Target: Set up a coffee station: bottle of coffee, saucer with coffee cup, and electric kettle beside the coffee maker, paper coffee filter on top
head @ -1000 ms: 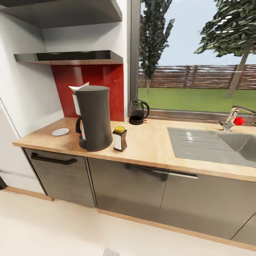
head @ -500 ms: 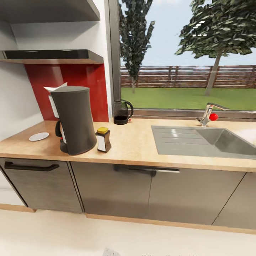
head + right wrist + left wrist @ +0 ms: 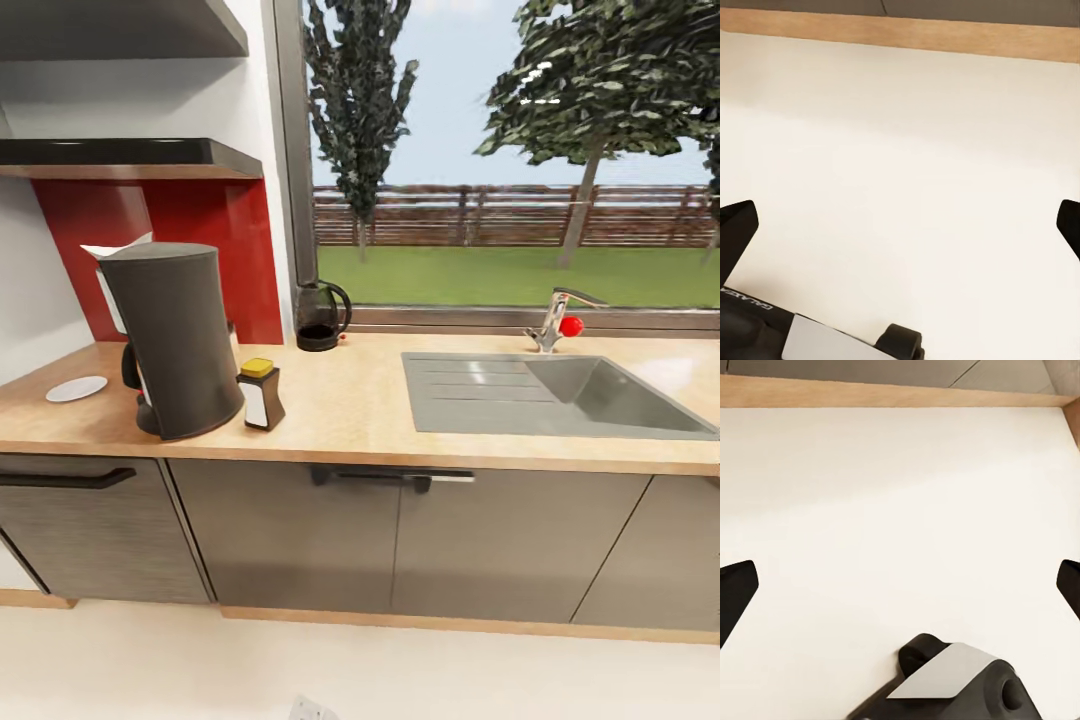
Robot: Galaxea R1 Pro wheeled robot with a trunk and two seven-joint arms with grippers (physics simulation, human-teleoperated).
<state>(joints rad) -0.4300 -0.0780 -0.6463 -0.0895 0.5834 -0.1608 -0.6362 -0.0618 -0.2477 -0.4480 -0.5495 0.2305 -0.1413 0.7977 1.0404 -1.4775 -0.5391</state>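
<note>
The coffee maker point(image 3: 175, 340) stands at the left of the kitchen countertop point(image 3: 340, 415), its back toward me. The paper coffee filter point(image 3: 113, 249) pokes up at its top. Just to its right stands the bottle of coffee point(image 3: 260, 393). The saucer point(image 3: 76, 388) lies bare to the machine's left. Further back, by the window, sits the electric kettle point(image 3: 320, 317). The kitchen shelf point(image 3: 120, 155) hangs above, with nothing seen on it. The coffee cup is out of view. My left gripper point(image 3: 900, 592) and right gripper point(image 3: 900, 232) are open, both over pale floor.
A grey inset sink point(image 3: 545, 395) with a faucet point(image 3: 555, 320) takes up the counter's right half. Grey drawer and cabinet fronts point(image 3: 300, 530) run below the counter. A thicker matt shelf point(image 3: 120, 25) sits above the glossy one. Pale floor lies between me and the cabinets.
The whole head view has shifted: the counter scene has slid left in the picture and sits more square-on, so the camera moved. The things on the counter kept their places.
</note>
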